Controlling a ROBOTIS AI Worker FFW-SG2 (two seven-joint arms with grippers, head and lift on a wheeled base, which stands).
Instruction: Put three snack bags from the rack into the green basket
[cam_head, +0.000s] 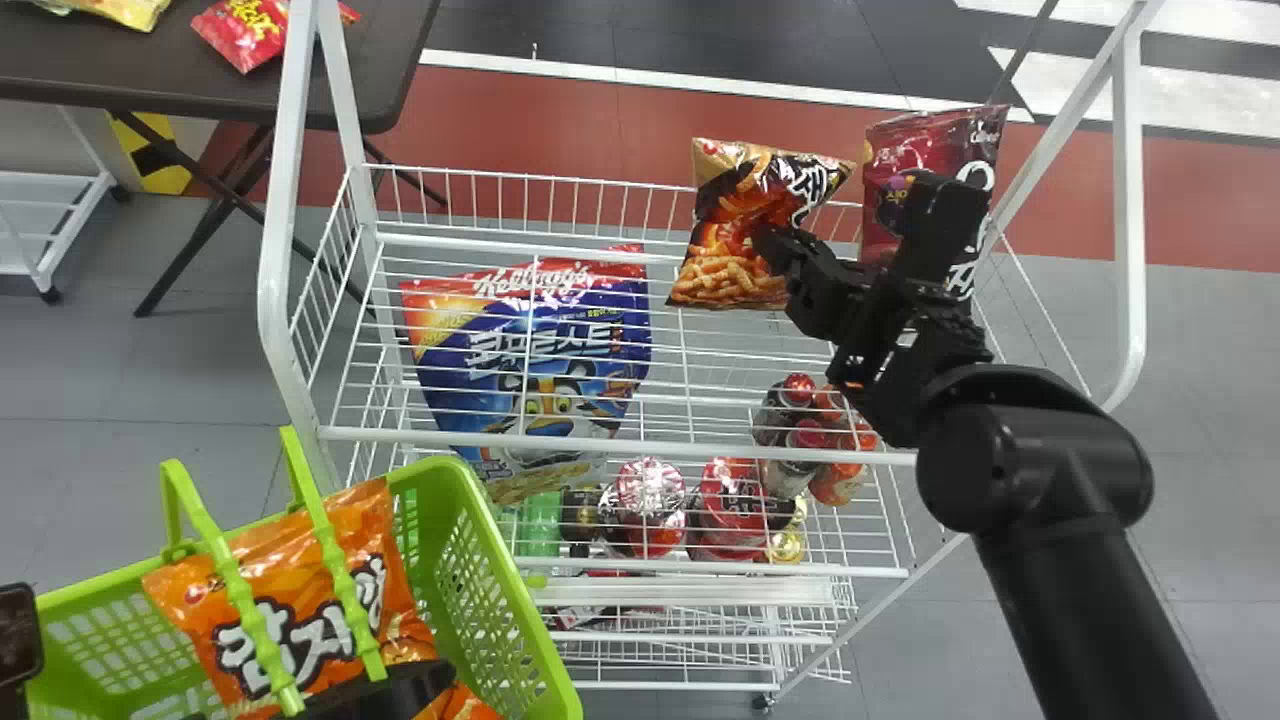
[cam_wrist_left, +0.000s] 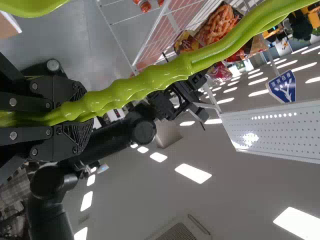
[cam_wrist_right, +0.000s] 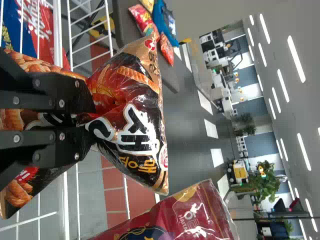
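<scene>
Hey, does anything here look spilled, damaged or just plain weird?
Nothing stands out as spilled or torn. The red-and-black snack bag is puckered across its middle, but that's just where the right hand pinches it.

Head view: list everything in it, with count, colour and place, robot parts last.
Basket: one, green, lower left
Orange snack bag: at least one, in the basket
Rack: one, white wire, centre
Cereal bag: one, blue and red, behind the rack's wires
Small goods: several, mostly red, behind the wires
Crisp bag: one, black and orange, in the right gripper
Dark red snack bag: one, rack's far right
Table: one, dark, upper left
Table snacks: at least two, red and yellow
Floor: grey, red band, white stripes
Left gripper: one, black, on a basket handle
Right arm: one, black, right side
</scene>
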